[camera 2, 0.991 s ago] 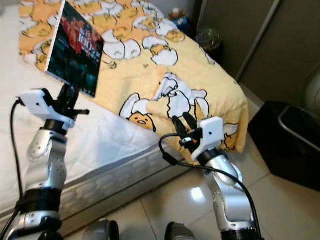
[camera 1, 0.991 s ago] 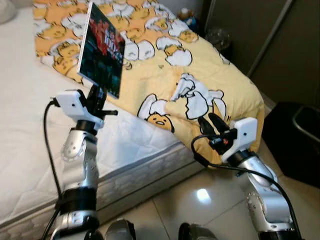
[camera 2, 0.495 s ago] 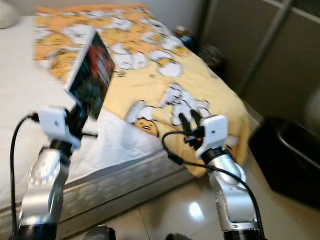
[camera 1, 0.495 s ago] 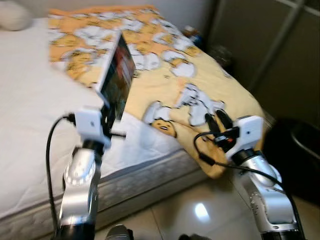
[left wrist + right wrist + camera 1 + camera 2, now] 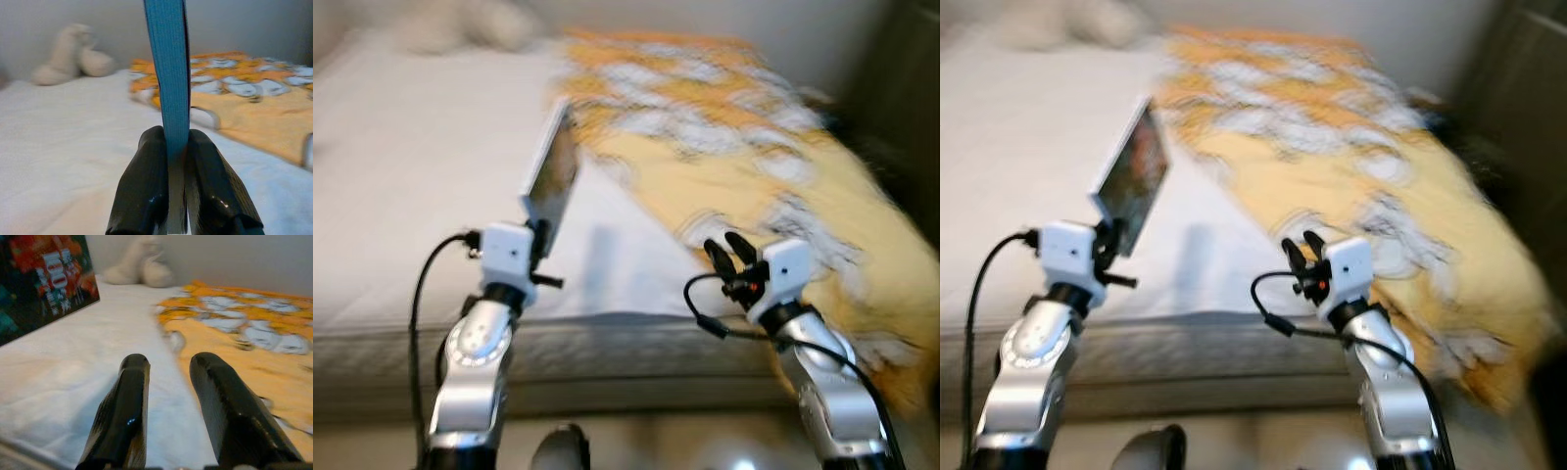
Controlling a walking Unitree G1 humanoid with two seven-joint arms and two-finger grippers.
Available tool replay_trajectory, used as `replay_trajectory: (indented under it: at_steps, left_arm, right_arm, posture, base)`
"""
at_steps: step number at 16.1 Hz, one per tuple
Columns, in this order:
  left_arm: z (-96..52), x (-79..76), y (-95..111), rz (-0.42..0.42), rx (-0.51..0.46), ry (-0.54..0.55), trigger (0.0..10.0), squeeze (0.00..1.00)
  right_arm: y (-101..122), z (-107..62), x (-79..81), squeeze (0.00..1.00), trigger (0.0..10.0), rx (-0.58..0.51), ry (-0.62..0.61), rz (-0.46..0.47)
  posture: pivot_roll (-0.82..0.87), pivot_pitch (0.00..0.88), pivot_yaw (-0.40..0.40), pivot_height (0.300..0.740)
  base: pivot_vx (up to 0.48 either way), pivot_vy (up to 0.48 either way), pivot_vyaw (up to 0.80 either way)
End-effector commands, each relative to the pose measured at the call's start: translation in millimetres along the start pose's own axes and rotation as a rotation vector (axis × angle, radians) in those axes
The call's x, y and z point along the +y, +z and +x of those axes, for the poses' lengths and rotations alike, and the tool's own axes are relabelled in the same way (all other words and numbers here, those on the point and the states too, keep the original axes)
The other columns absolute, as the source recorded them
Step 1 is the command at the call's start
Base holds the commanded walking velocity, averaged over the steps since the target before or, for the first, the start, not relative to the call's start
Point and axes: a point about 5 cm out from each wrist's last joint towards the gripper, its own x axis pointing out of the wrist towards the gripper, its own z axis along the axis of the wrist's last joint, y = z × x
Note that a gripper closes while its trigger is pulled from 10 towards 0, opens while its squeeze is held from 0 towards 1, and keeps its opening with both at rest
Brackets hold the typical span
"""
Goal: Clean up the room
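- Risk here: the thin blue-spined book with a dark white-lettered cover (image 5: 553,176) stands tall above a low pinch, so a swing while walking could lever it loose onto the white mattress (image 5: 401,196).
- Left gripper (image 5: 172,147) is raised upright over the bed edge, fingers clamped narrow on the book's lower edge.
- Right gripper (image 5: 168,377) is forward near the yellow egg-print blanket (image 5: 773,186), fingers parted, empty.

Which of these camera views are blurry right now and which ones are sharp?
Left eye and right eye views: smeared by motion, so the yellow blanket pattern is streaked. Left wrist view: sharp on the left gripper clamping the book; background soft. Right wrist view: right gripper crisp, plush toy behind out of focus.
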Motion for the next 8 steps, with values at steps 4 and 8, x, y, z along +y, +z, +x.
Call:
replay_trajectory:
  at_steps: [4,8]
  left_arm:
    - [8.7,0.3,14,0.049,-0.045,-0.037,10.0,0.0]
    - [17.2,-0.3,15,0.069,-0.038,-0.052,10.0,0.0]
  right_arm:
    - [3,-2.9,-9.8,0.0,10.0,-0.02,-0.053,-0.006]
    - [-5,-11.3,-20.3,0.0,10.0,0.008,-0.144,0.055]
  posture:
    - [-0.02,0.0,0.049,0.74]
    - [-0.04,0.0,0.069,0.74]
  base:
    - [0.0,0.0,0.8]
    - [0.0,0.077,0.4]
